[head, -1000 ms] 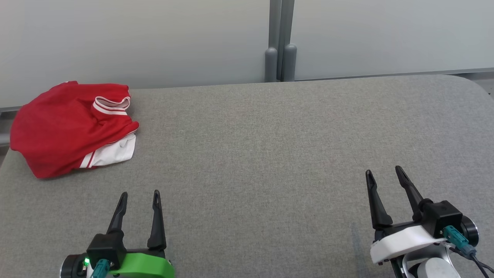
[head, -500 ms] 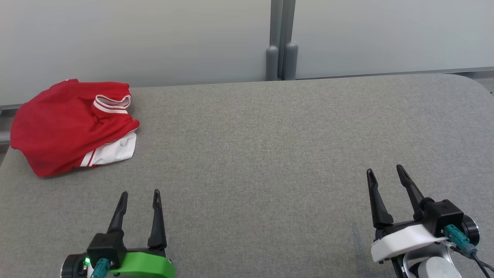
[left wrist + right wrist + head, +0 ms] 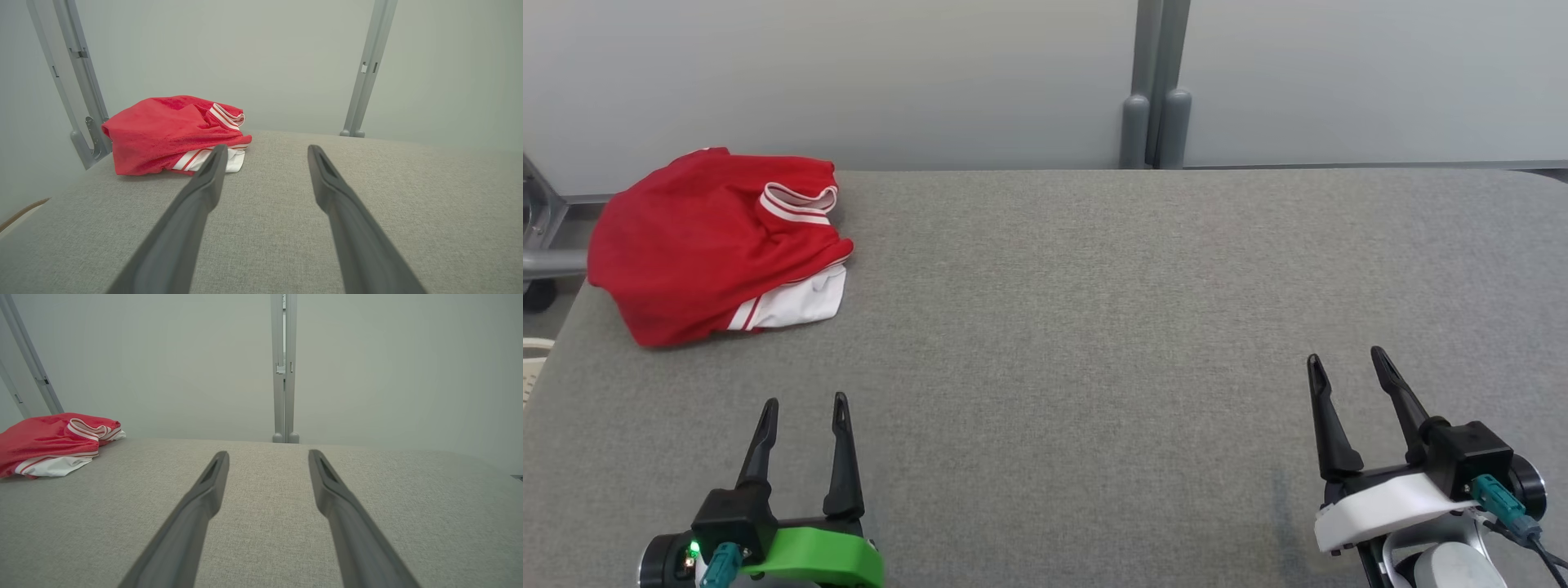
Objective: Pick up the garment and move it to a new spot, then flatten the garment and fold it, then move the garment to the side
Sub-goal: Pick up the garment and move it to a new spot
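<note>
The garment point(image 3: 715, 245) lies bunched at the table's point(image 3: 1094, 286) far left corner — soft, light, likely to droop. Both grippers — left point(image 3: 800, 402) and right point(image 3: 1346, 358) — are spread, empty; pinch the striped hem point(image 3: 796, 204).

Red garment point(image 3: 711, 237) upper left is soft cloth, slightly textured, with white striped trim. The tabletop point(image 3: 1094, 327) is grey woven fabric, rough and matt. The left gripper point(image 3: 803, 404) and right gripper point(image 3: 1346, 358) look like matt black plastic. The posts point(image 3: 1156, 122) up top: smooth grey metal.
</note>
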Tool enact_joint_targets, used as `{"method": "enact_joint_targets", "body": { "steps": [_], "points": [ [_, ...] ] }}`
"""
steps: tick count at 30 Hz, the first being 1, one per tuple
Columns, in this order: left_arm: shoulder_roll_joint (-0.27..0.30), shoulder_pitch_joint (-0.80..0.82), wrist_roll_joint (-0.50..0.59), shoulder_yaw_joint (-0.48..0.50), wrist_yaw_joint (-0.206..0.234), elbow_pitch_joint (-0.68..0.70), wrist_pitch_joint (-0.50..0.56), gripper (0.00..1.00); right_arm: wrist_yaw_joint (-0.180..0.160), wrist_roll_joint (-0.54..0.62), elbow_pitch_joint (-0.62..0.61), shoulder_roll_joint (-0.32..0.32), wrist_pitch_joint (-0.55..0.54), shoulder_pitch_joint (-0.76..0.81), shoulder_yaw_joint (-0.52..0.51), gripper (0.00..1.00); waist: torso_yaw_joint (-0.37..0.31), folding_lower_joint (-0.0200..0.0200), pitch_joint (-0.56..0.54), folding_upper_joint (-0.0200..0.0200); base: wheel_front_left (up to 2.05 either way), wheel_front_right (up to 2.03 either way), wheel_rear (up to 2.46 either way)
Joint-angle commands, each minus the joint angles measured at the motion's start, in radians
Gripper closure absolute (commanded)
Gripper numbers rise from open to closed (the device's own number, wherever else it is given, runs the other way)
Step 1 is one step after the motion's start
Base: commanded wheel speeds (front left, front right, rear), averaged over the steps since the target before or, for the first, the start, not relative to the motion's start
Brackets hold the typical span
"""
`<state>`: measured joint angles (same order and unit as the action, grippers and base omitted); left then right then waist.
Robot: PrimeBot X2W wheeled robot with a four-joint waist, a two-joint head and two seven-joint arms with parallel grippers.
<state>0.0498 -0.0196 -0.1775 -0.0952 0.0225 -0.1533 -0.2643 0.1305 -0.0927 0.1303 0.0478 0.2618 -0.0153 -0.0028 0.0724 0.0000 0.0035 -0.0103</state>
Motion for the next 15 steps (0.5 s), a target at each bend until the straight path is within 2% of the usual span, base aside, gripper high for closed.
{"method": "enact_joint_targets", "body": {
  "steps": [1,15],
  "points": [
    [0.001,0.013,0.006,0.003,0.0,0.0,-0.001,0.0,0.0,0.007,-0.004,0.004,0.005,0.003,-0.005,0.0,0.035,0.0,0.005,0.0103,0.0,0.0,0.0],
    [0.001,0.009,-0.005,0.009,0.002,0.0,-0.001,0.0,0.0,0.001,-0.011,0.004,0.004,-0.009,0.003,0.0,0.278,0.0,0.025,0.0103,0.0,0.0,0.0]
  ]
}}
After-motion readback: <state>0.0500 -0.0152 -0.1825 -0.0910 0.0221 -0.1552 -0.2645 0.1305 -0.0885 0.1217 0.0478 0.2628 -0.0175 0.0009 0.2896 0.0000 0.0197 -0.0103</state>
